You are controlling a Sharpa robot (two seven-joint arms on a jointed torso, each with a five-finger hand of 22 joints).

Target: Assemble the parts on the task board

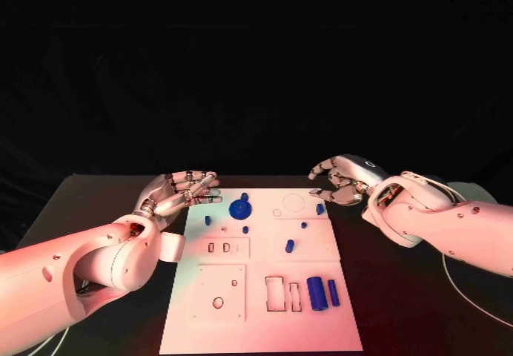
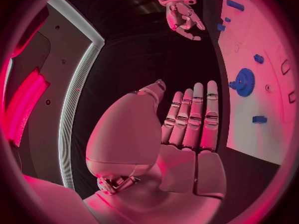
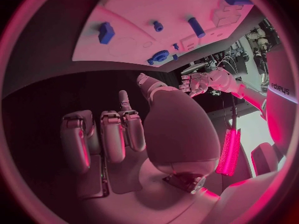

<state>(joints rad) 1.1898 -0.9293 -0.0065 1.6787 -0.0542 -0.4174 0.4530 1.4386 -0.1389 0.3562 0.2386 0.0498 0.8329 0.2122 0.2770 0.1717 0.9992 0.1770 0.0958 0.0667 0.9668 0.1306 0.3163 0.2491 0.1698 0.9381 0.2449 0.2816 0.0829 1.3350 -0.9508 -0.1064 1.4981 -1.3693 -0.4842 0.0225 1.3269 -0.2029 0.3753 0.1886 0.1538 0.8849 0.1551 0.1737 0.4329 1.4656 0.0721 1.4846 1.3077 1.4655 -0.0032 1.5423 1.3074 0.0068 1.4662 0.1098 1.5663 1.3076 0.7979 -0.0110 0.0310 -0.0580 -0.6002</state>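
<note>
The white task board (image 1: 262,319) lies in the middle of the black table. A blue gear (image 1: 241,209) sits near its far left corner, with small blue pieces (image 1: 290,245) scattered around the far half. A thick blue cylinder (image 1: 316,292) and a thinner blue bar (image 1: 333,292) lie at the near right. My left hand (image 1: 181,189) hovers beside the far left corner, fingers straight and together (image 2: 193,117), holding nothing; the gear (image 2: 241,81) lies just beyond it. My right hand (image 1: 342,179) hovers off the far right corner, fingers loosely bent (image 3: 106,134), empty.
Rectangular cut-outs (image 1: 275,293) and small holes (image 1: 218,302) mark the board's near half. A round recess (image 1: 293,201) sits near the far edge. Bare black table (image 1: 396,297) runs along both sides of the board.
</note>
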